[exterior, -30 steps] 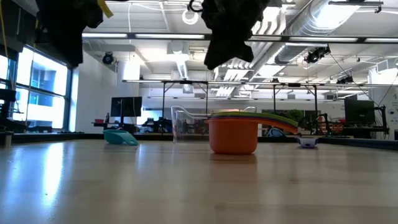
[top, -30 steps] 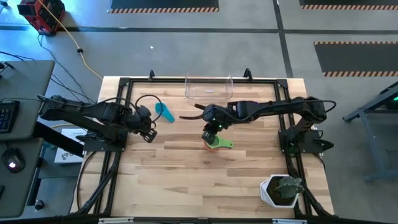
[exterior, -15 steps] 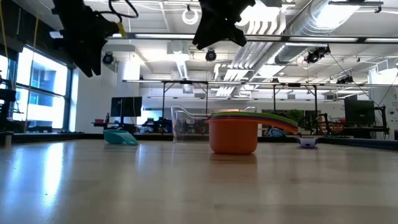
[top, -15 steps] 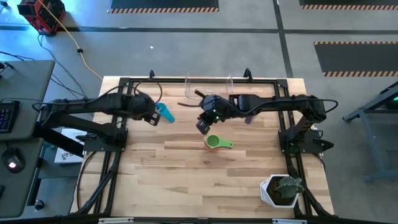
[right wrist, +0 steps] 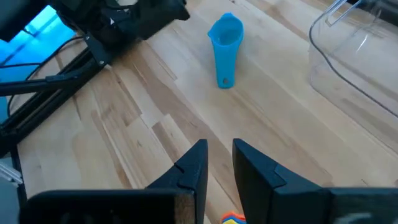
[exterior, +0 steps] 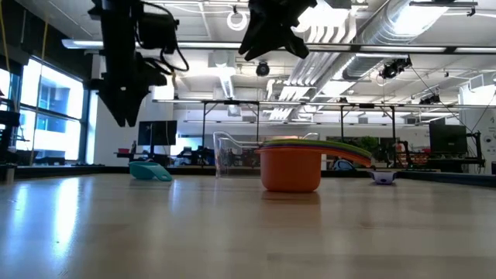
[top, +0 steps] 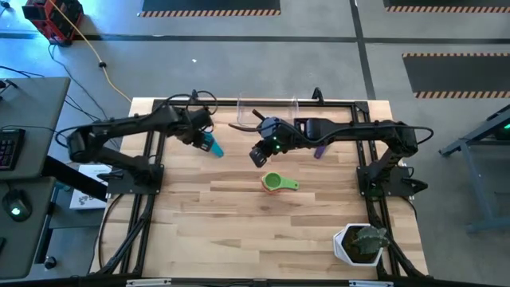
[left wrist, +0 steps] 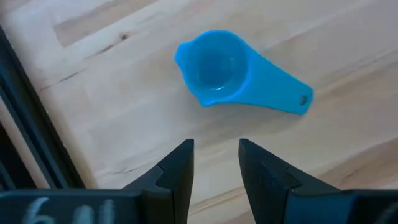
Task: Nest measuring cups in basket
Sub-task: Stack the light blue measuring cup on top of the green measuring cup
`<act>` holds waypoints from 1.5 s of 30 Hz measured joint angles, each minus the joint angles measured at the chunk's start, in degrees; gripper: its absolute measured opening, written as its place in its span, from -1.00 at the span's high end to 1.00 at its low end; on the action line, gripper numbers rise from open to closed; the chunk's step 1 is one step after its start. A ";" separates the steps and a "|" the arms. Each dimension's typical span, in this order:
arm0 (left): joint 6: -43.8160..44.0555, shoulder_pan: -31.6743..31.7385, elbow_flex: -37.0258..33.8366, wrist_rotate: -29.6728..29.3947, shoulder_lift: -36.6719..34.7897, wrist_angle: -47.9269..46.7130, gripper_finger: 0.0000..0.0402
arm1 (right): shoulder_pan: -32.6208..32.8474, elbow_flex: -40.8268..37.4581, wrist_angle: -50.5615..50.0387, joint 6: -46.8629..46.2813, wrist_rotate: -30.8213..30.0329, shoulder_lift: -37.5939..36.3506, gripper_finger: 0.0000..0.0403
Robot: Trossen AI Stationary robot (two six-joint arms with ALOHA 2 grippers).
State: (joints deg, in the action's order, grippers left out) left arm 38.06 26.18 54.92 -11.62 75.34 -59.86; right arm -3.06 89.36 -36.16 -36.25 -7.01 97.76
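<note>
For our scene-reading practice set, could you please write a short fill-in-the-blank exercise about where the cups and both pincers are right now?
1. The left pincer hovers open above the lone ____ cup.
2. That cup lies on the table, not in the clear ____.
3. The outermost cup of the nested stack is ____.
4. The right pincer holds ____.

Missing words: blue; basket; orange; nothing

text: none legible | wrist housing marks: possibly digits, blurred
</note>
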 joint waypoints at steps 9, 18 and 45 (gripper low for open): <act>-5.23 5.89 0.00 3.76 7.62 3.67 0.42 | 0.96 0.00 0.00 -2.78 0.04 0.00 0.67; -6.85 9.27 0.02 3.99 12.63 6.33 0.42 | 1.23 0.00 0.00 -2.78 0.09 0.00 0.67; -10.97 12.01 0.02 4.05 21.65 11.80 0.66 | 1.21 0.00 -1.31 -2.10 0.57 0.00 0.67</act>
State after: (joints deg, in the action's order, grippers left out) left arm 27.09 38.19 54.94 -7.57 96.99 -48.05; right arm -1.85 89.36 -37.47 -38.35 -6.44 97.76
